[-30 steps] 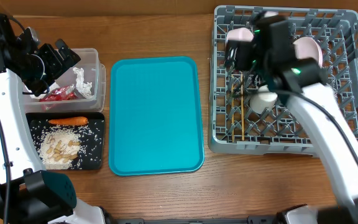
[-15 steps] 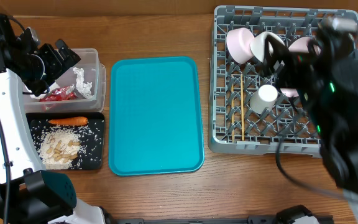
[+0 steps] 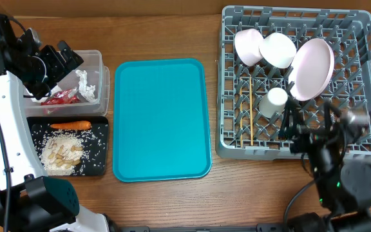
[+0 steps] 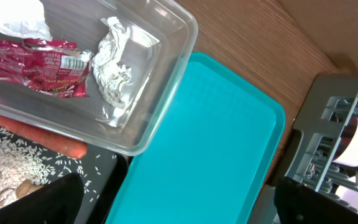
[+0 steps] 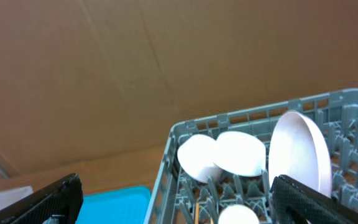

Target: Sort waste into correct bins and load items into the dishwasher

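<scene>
The grey dish rack point(image 3: 232, 140) at the right holds two white bowls point(image 3: 248, 46) point(image 3: 277, 49), a white plate point(image 3: 311, 67) on edge, a small cup point(image 3: 275, 100) and chopsticks point(image 3: 251, 116). The clear tub point(image 3: 96, 59) holds the red wrapper point(image 3: 60, 98) and crumpled white tissue point(image 3: 85, 84). The black tray point(image 3: 99, 169) holds the carrot point(image 3: 69, 125), rice and beige scraps point(image 3: 60, 151). My left gripper point(image 3: 58, 66) is open and empty over the tub; its wrist view shows the wrapper point(image 4: 36, 65) and tissue point(image 4: 114, 62). My right gripper point(image 3: 308, 129) is open and empty at the rack's front edge.
The teal serving tray point(image 3: 161, 119) lies bare between the bins and the rack, and shows in the left wrist view point(image 4: 216, 143). The right wrist view looks across the rack point(image 5: 185, 130) toward a brown cardboard wall point(image 5: 104, 62).
My right arm has drawn back from over the rack's far side to its front edge, empty. The plate and bowls now show uncovered. The left arm has not moved.
</scene>
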You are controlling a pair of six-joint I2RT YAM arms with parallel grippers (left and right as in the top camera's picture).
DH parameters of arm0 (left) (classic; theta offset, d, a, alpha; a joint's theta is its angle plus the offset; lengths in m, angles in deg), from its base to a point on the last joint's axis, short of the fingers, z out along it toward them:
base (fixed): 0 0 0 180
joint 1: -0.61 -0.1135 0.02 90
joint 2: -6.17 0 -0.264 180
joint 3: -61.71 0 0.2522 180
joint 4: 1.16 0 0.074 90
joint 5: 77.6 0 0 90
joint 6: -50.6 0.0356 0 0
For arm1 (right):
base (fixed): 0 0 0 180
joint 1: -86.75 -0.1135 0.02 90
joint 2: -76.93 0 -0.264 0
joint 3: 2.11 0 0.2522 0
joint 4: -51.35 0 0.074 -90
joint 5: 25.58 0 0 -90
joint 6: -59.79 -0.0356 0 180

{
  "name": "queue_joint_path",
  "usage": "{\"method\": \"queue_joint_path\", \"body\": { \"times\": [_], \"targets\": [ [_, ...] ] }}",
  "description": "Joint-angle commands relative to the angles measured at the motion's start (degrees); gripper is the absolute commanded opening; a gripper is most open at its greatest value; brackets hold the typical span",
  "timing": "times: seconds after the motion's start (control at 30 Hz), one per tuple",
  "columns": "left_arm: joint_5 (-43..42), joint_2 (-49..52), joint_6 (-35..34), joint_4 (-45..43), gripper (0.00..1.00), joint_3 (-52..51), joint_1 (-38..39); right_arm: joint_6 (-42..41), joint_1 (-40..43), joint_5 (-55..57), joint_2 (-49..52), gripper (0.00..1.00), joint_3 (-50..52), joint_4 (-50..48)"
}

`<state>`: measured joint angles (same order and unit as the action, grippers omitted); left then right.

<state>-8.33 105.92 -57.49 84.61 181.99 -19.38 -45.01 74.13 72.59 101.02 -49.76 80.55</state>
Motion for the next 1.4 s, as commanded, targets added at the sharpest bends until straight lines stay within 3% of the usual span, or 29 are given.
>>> {"method": "queue_joint_path", "body": {
  "times": [0.0, 0.37, 0.63, 1.03, 1.2, 1.37],
  "targets": [
    [0.4, -1.1, -0.8, 0.0, 1.00, 1.2, 0.1, -0.2, 1.7, -4.1, -6.4, 1.00, 6.9, -3.8],
    [0.4, -1.1, -0.8, 0.0, 1.00, 1.2, 0.1, -0.2, 6.1, -10.1, -20.6, 1.00, 23.1, -14.1],
    [0.4, -1.1, -0.8, 0.0, 1.00, 1.2, 0.1, -1.1, 7.5, -10.9, -22.1, 1.00, 30.3, -21.8],
    [0.4, -1.1, -0.8, 0.0, 1.00, 1.2, 0.1, -1.2, 7.9, -10.8, -24.0, 1.00, 33.4, -18.4],
    [0.4, -1.1, -0.8, 0.0, 1.00, 1.2, 0.1, 2.0, 7.9, -10.8, -24.0, 1.00, 33.4, -11.0],
    [0.4, -1.1, -0.8, 0.0, 1.00, 1.2, 0.1, 6.9, 7.9, -10.9, -24.0, 1.00, 33.4, -10.8]
  ]
}}
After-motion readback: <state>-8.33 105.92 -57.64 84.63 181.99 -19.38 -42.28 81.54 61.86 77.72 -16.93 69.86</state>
